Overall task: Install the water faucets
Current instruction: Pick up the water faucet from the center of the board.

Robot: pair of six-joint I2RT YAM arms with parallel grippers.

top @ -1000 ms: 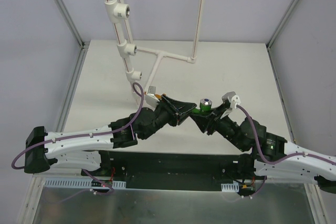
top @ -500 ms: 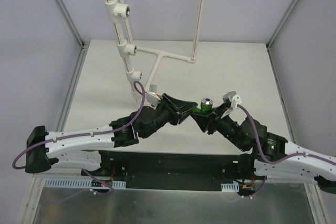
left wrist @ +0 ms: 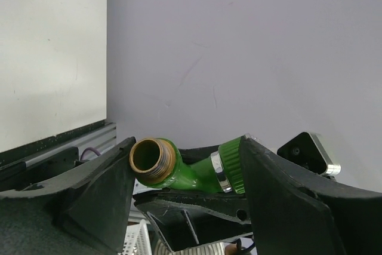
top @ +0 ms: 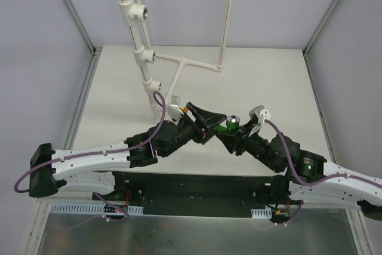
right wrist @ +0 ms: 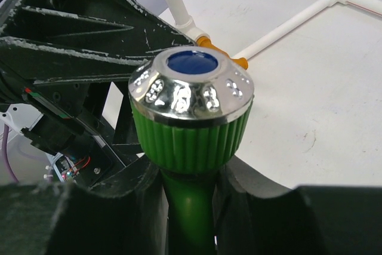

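Likely handover: my right gripper (right wrist: 188,207) clamps the faucet (right wrist: 191,129), left gripper (left wrist: 186,165) gapes around it (no grip); next, aim for upper-left tee (top: 145,57).

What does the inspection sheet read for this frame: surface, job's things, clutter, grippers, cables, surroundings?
Surface: white table, pipe rack at its back.
Job's things: green faucet held above the table; orange fitting on the pipe foot, mostly hidden; tee fittings with empty threaded holes.
Clutter: nothing seen.
Grippers: right gripper shut on the green faucet's stem; left gripper open, fingers flanking it.
Cables: purple cable along each arm, untangled.
Surroundings: plain walls, metal frame posts.
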